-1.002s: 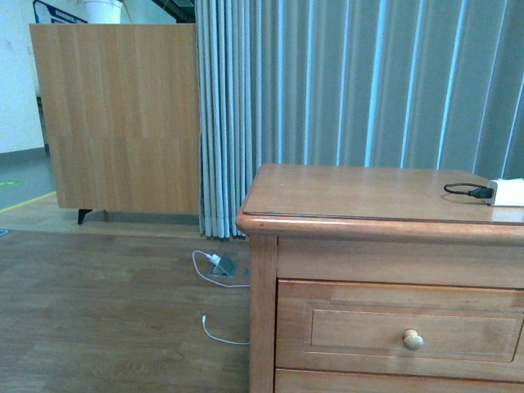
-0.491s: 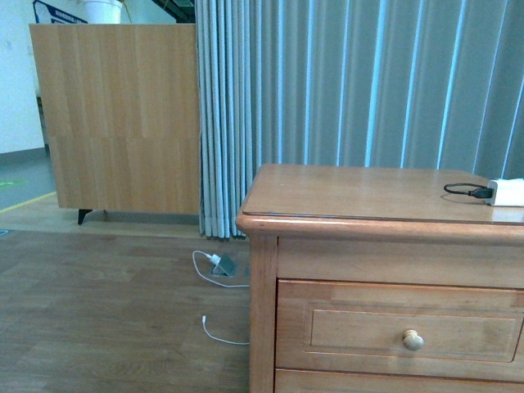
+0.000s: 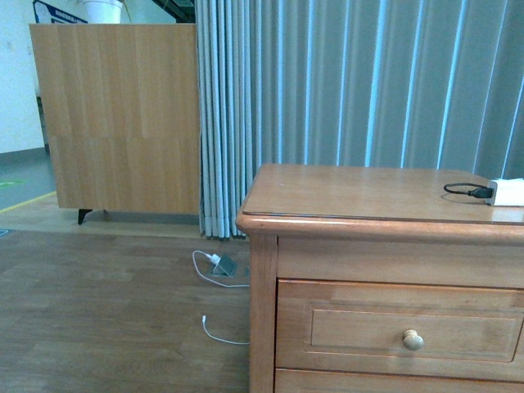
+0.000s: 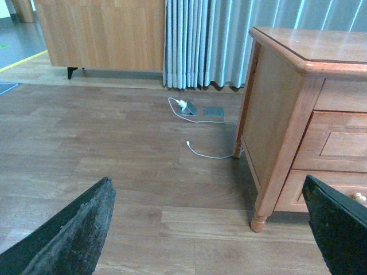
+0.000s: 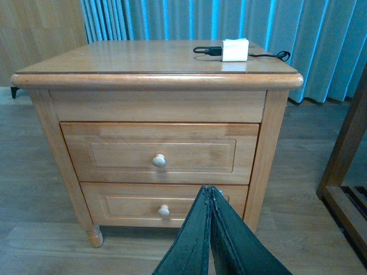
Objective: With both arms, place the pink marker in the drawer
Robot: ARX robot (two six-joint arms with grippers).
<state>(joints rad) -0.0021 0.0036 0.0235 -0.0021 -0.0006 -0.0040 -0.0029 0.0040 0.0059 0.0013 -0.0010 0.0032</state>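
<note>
While the honey-coloured wooden cabinet (image 5: pixel 155 114) stands on the plank floor, its wide upper drawer (image 5: pixel 160 152) with the round wooden knob (image 5: pixel 159 161) sits flush and closed. Right gripper (image 5: pixel 210 197) hangs low in front of the cabinet, thin black fingers pressed together, holding nothing. Left gripper (image 4: pixel 209 229) is off beyond the cabinet's left side, fingers (image 4: pixel 80 229) spread wide over bare floor. White charger (image 5: pixel 235 50) with black cable rests near the top's front edge, on the right. Pink marker: not visible in any view.
</note>
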